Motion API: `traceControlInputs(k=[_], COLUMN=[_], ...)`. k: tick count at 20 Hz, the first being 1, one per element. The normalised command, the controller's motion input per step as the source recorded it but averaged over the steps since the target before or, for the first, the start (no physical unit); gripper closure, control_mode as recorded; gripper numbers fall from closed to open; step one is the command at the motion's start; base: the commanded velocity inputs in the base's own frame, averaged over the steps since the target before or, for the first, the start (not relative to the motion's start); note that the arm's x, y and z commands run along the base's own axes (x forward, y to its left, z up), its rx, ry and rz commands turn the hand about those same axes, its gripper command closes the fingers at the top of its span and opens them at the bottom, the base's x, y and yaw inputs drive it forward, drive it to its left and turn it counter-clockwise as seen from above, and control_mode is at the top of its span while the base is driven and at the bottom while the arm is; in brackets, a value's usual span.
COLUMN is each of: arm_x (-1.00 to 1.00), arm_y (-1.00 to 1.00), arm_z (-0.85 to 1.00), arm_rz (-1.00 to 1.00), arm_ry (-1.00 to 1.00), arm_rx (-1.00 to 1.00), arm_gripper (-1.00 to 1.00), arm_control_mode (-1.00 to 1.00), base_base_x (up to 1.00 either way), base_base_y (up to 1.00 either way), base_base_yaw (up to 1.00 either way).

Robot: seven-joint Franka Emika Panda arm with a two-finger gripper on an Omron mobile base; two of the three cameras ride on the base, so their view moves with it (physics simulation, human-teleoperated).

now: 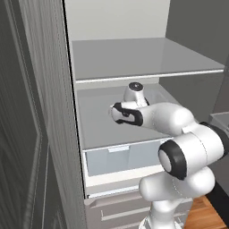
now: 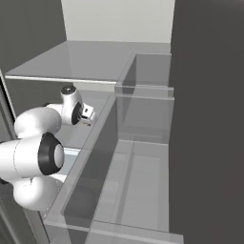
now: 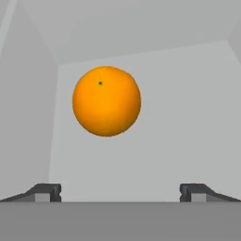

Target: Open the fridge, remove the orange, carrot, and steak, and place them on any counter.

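The fridge [image 1: 134,58] stands open, white inside with grey shelves. My arm reaches onto its middle shelf [image 1: 96,123]. In the hand view the orange [image 3: 106,101] is a smooth round ball resting on that shelf, straight ahead and a little left of centre, near the back wall. My gripper [image 3: 120,193] is open, its two dark fingertips [image 3: 44,192] spread wide with nothing between them, a short way from the orange. The hand [image 2: 85,114] sits under the upper shelf [image 2: 86,62]. The carrot, the steak and the counter are out of view.
A pale drawer [image 1: 120,159] lies below the middle shelf. The open door's clear bins [image 2: 143,157] stand just right of the arm. The fridge's grey side wall [image 1: 49,112] closes off the left. The upper shelf hangs low over the hand.
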Motion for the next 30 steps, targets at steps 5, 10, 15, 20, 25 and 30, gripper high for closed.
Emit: traceControlInputs(k=[5,10,15,20,25,30], arm_x=[0.23,0.21,0.18,0.19,0.2,0.19], arm_y=[0.02,0.01,0.0,0.0,0.01,0.06], arm_z=[-0.09,-0.14,-0.13,-0.11,-0.08,-0.06], arm_rz=[0.0,0.0,0.0,0.0,0.0,0.0], arm_ry=[0.01,0.0,0.0,0.0,0.0,0.0], arm_rx=[0.0,0.0,0.0,0.0,0.0,0.0], arm_gripper=[-1.0,-1.0,-1.0,-1.0,-1.0,-1.0], arm_control_mode=[-1.0,-1.0,-1.0,-1.0,-1.0,-1.0], base_base_x=[0.0,0.0,0.0,0.0,0.0,0.0], base_base_y=[0.0,0.0,0.0,0.0,0.0,0.0], base_base_yaw=[0.0,0.0,0.0,0.0,0.0,0.0])
